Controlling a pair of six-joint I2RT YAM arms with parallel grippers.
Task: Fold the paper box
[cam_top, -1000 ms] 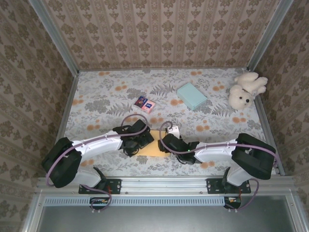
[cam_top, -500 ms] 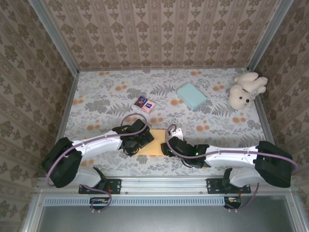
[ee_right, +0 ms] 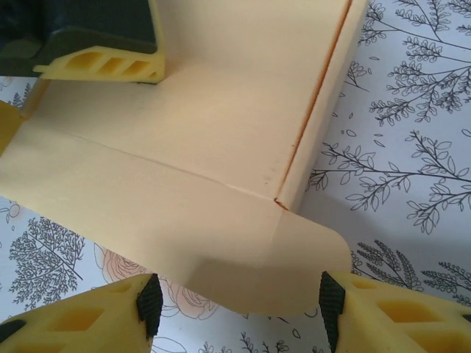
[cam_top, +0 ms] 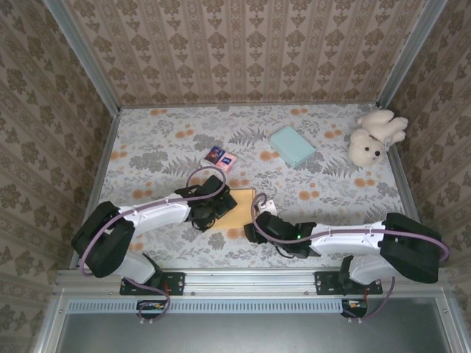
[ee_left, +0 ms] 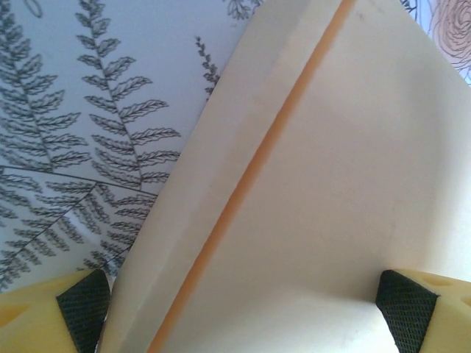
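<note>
The paper box point(cam_top: 241, 204) is a flat tan cardboard piece lying between the two arms near the table's front. My left gripper point(cam_top: 215, 208) is at its left edge. In the left wrist view its jaws stand wide open, with a creased cream panel of the paper box point(ee_left: 324, 191) spanning between the fingertips point(ee_left: 85, 309). My right gripper point(cam_top: 255, 223) is at the near right corner. It point(ee_right: 239, 305) is open, and a rounded flap of the paper box point(ee_right: 287, 268) lies between its pads point(ee_right: 151, 303) without being pinched. The left gripper's yellow finger point(ee_right: 103, 62) rests on the box's left side.
A teal box point(cam_top: 292, 145) lies at the back centre right. A white teddy bear point(cam_top: 375, 136) sits in the back right corner. Two small packets point(cam_top: 221, 157) lie behind the left gripper. Patterned walls enclose the table on three sides.
The box has slid a little away and to the right with the left gripper. The right arm has stretched lower and its gripper moved to the box's near corner, jaws narrowing slightly.
</note>
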